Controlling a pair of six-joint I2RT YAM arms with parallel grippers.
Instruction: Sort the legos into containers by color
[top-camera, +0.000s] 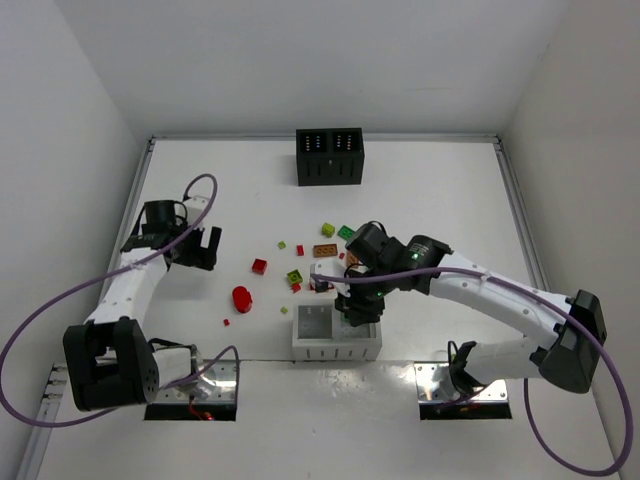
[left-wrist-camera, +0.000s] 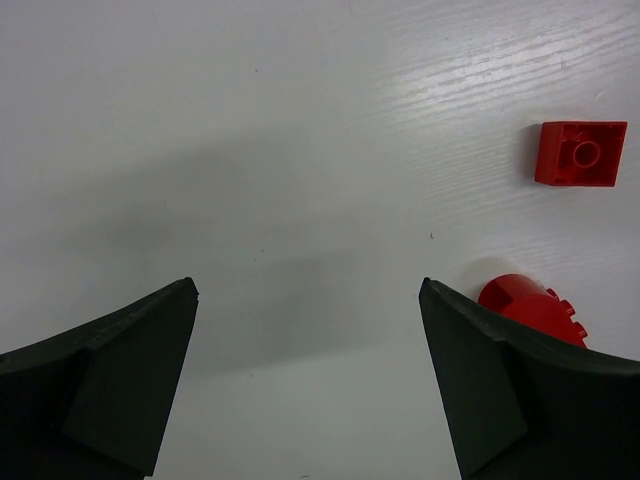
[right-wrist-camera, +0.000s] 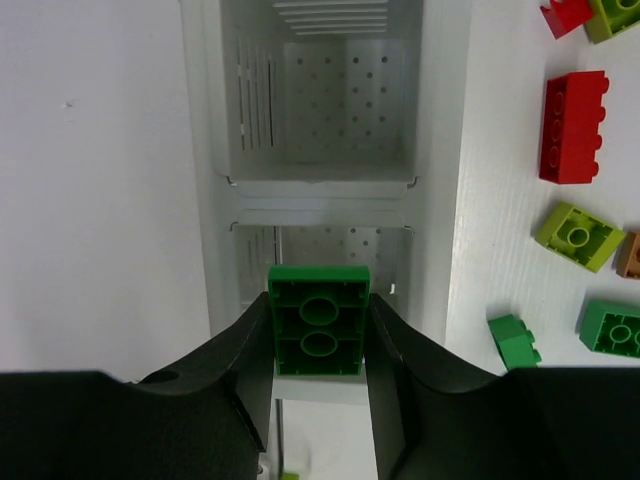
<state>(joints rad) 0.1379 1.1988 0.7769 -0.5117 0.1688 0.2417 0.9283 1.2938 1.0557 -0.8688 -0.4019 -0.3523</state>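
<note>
Looks barely begun. Nearest, at 6 o'clock: grips a dark green brick (right-wrist-camera: 319, 325) in the right jaws, just above the white box (top-camera: 312, 350), whose compartments look bare. At 9 o'clock, holds the left jaws wide apart and empty beside a red brick (left-wrist-camera: 581, 153). Leaves red, lime, green and orange legos (top-camera: 324, 250) loose mid-surface. Farthest, at 12 o'clock: black box (top-camera: 329, 170), contents unseen.

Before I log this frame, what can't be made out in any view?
Top view: right compartment of the white box, covered by the right gripper.
Right wrist: near compartment's floor, behind the green brick.
Top view: contents of the black box, too dark and far.
Left wrist: rounded red piece, partly behind the left gripper.
</note>
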